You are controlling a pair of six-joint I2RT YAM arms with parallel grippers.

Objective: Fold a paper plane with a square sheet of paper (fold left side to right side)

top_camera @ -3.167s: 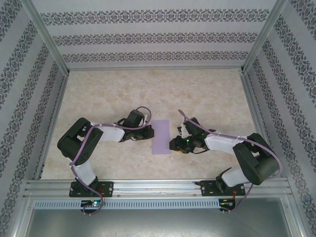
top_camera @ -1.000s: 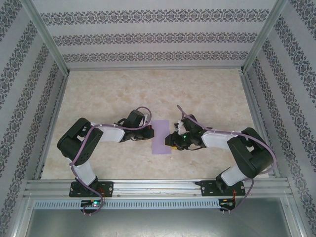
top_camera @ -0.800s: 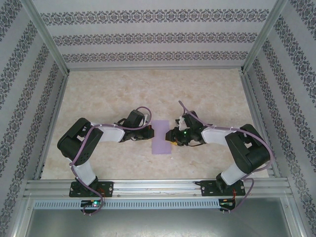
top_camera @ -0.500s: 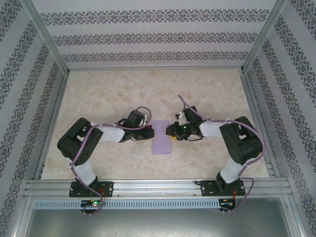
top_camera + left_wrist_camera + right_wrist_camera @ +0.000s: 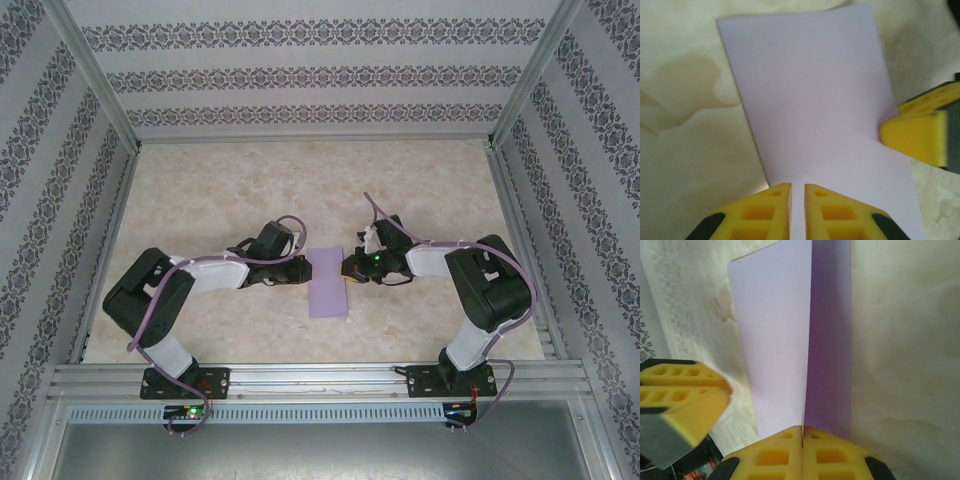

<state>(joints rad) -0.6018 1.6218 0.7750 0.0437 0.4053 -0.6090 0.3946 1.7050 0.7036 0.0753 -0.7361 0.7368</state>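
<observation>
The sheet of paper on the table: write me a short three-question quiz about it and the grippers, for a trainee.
1. True or false: the right gripper is shut on the sheet of paper.
2. The sheet lies: A) between the left gripper and the right one; B) against the far wall; C) beside an arm's base.
3. Fill in: the sheet's colour is ___.
Key: 1 true; 2 A; 3 lavender.

**One high view, two close ones**

The top external camera sits above and behind the arm bases (image 5: 185, 380), looking down across the whole table (image 5: 200, 190). Each wrist camera looks out along its own gripper, the left gripper (image 5: 798, 187) and the right gripper (image 5: 802, 429), from very near the surface. All three views share the square sheet of paper (image 5: 329, 282). Each wrist view also catches the opposite gripper's finger.
</observation>
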